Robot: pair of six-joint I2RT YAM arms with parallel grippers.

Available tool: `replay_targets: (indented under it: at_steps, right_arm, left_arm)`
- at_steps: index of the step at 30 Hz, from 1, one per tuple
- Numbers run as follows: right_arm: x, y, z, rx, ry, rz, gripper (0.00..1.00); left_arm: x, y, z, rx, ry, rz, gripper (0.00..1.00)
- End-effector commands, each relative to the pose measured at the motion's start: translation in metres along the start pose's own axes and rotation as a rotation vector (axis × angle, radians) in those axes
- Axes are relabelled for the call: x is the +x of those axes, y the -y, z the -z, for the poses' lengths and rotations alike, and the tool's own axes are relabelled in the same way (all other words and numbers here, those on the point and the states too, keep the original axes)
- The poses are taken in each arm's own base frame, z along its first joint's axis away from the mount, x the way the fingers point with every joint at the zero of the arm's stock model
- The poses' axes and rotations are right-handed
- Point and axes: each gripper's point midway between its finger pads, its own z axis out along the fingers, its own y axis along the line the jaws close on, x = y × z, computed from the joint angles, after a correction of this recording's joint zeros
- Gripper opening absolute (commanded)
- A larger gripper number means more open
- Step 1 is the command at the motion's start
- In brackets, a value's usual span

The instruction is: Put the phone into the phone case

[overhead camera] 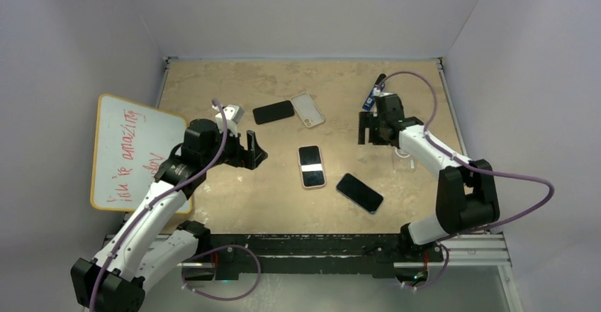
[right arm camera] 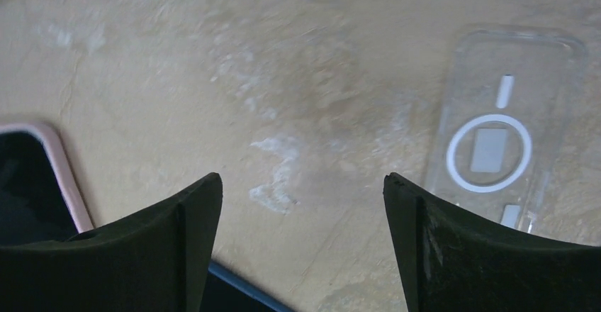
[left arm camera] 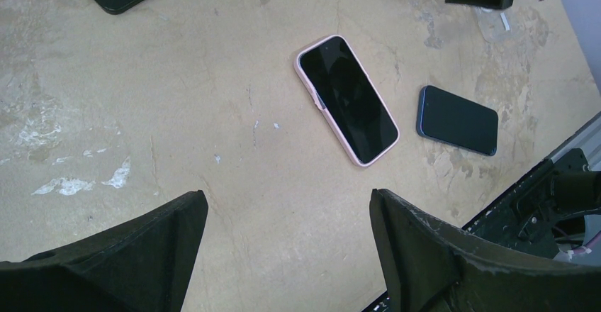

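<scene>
A phone in a pink case (overhead camera: 311, 166) lies screen up at the table's middle; it also shows in the left wrist view (left arm camera: 346, 99) and at the left edge of the right wrist view (right arm camera: 35, 184). A bare blue phone (overhead camera: 359, 193) lies to its right, also in the left wrist view (left arm camera: 457, 120). A bare black phone (overhead camera: 273, 112) and an empty pale case (overhead camera: 307, 109) lie further back. A clear case with a white ring (right arm camera: 503, 127) lies flat under my right arm. My left gripper (overhead camera: 256, 149) (left arm camera: 287, 195) is open and empty. My right gripper (overhead camera: 372, 138) (right arm camera: 301, 179) is open and empty, left of the clear case.
A whiteboard with red writing (overhead camera: 127, 149) leans at the table's left edge. White walls close in the back and sides. The black front rail (overhead camera: 319, 244) runs along the near edge.
</scene>
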Motion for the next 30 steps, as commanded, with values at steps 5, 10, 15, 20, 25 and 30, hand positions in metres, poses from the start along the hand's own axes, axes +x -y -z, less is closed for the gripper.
replay_targets:
  at_steps: [5,10,15,20,25,30]
  right_arm:
    - [0.048,-0.056,0.026,-0.139,-0.126,0.451,0.9]
    - [0.072,-0.06,0.036,-0.194,-0.184,0.65,0.97]
    - [0.112,-0.073,0.042,-0.276,-0.273,0.796,0.99]
    - [0.128,-0.08,0.053,-0.342,-0.272,0.861,0.99]
    - [0.132,-0.08,0.051,-0.339,-0.296,0.868,0.99]
    - [0.143,-0.078,0.046,-0.333,-0.367,0.887,0.99]
  left_arm:
    - [-0.02,0.006,0.008,0.011,0.065,-0.031,0.88]
    - [-0.022,0.005,0.01,0.004,0.076,-0.033,0.88]
    - [-0.022,0.005,0.011,0.004,0.081,-0.035,0.88]
    - [-0.023,0.006,0.012,0.005,0.085,-0.036,0.88]
    - [-0.023,0.004,0.013,-0.004,0.087,-0.034,0.88]
    - [-0.025,0.004,0.015,-0.011,0.1,-0.033,0.88]
